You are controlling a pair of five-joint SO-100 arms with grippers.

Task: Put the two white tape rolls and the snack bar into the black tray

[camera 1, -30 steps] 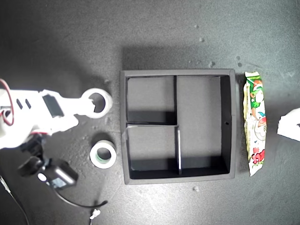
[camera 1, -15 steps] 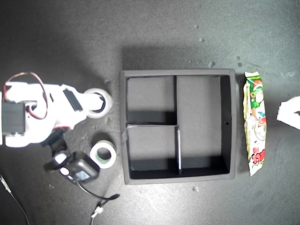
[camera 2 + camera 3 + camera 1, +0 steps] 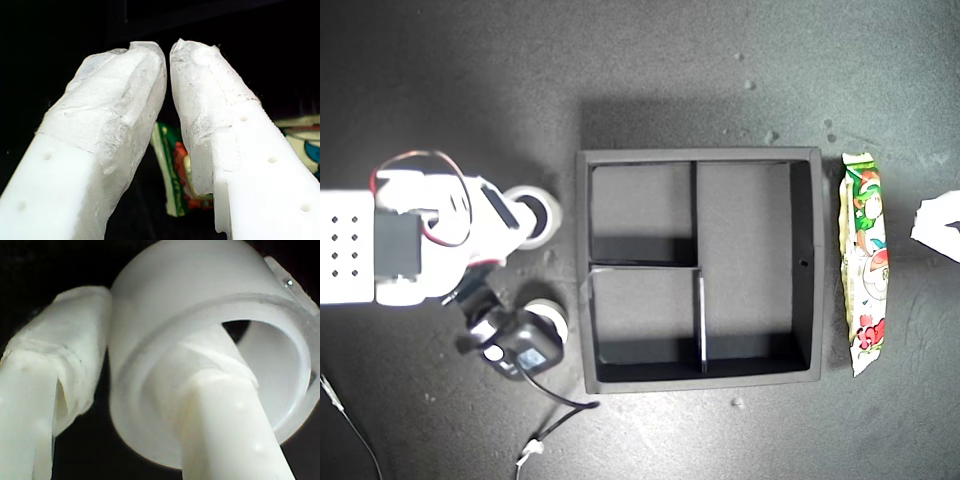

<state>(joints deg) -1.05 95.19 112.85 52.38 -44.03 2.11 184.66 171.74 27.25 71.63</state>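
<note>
Green-white snack bar (image 3: 863, 263) upright in exterior view | second hand (image 3: 150, 405) grips plain white roll (image 3: 200, 305)

Black tray (image 3: 806, 265) sat mid-scene, compartments bare. Snack bar (image 3: 863, 262) lay just beside its wall on the exterior view's right. On the exterior view's left, an arm (image 3: 410, 245) reached over the plain white tape roll (image 3: 549, 213); the second roll (image 3: 552, 313), nearer the tray, was half covered.

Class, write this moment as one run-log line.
second gripper: shut on plain tape roll | first gripper: shut, over snack bar | tray: empty
</note>
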